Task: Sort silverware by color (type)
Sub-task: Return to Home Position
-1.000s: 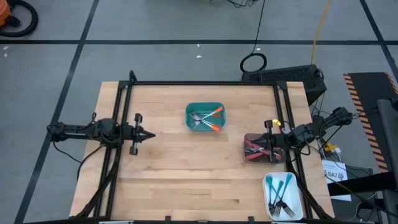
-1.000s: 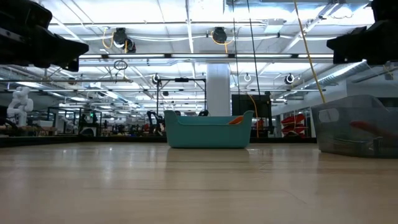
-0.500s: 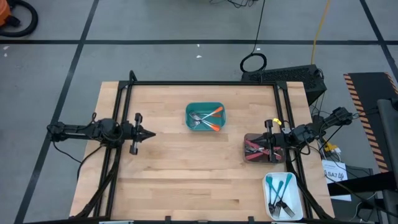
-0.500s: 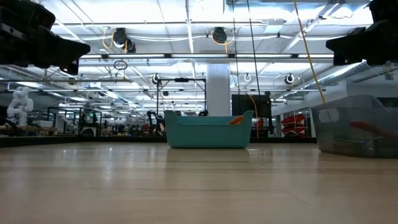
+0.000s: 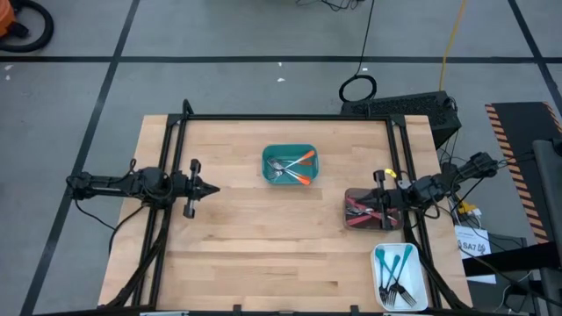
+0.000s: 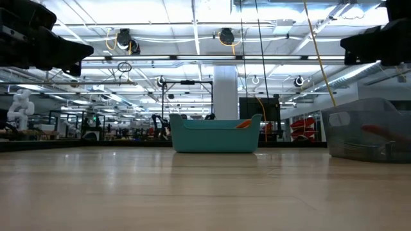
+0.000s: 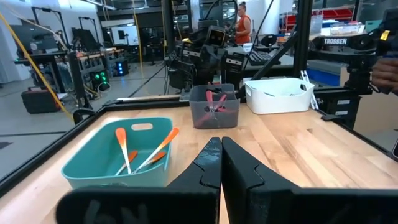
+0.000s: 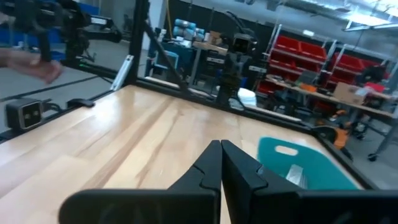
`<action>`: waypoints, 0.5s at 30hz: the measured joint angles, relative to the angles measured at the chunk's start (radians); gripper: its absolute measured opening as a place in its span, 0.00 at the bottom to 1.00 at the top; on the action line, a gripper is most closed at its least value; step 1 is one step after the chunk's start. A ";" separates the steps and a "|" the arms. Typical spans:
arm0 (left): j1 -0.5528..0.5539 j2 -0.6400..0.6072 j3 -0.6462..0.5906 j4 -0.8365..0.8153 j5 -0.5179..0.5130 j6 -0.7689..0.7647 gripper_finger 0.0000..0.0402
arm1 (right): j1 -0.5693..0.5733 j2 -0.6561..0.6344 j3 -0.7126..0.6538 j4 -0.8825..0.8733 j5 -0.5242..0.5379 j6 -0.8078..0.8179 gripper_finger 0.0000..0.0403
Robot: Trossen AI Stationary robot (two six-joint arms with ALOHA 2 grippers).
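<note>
Here forks (image 5: 299, 167) lie beyond left tool (image 7: 221, 142), right tool (image 8: 221, 145).

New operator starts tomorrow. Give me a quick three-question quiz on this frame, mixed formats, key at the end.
1. Multiple choice: the forks in the teal bin have handles of which colour? A red, B orange, C light blue.
2. True or false: the left pincer and the right pincer are both shut and hold nothing.
3. Short answer: in the high view, which bin does the right pincer hang over?
Key: 1 B. 2 True. 3 The clear bin with the red forks.
</note>
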 joint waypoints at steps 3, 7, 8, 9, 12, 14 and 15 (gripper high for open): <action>0.000 0.000 0.000 0.000 0.000 0.002 0.01 | -0.034 -0.017 0.000 0.000 -0.008 -0.013 0.00; 0.000 0.000 0.000 0.000 0.000 0.000 0.01 | -0.097 -0.033 0.000 0.000 -0.117 -0.019 0.00; 0.000 0.000 0.000 0.001 0.000 0.001 0.01 | -0.114 -0.035 0.000 0.001 -0.140 -0.018 0.00; 0.000 0.000 0.000 0.001 0.000 0.002 0.01 | -0.129 -0.035 0.000 0.000 -0.157 -0.016 0.00; 0.000 0.000 0.000 0.001 0.000 0.003 0.01 | -0.169 -0.035 0.000 -0.006 -0.163 0.005 0.00; 0.000 0.000 0.000 0.001 0.000 0.001 0.01 | -0.190 -0.035 0.000 -0.018 -0.169 0.021 0.00; 0.000 0.000 0.000 0.001 0.000 0.001 0.01 | -0.200 -0.034 0.000 -0.021 -0.181 0.025 0.00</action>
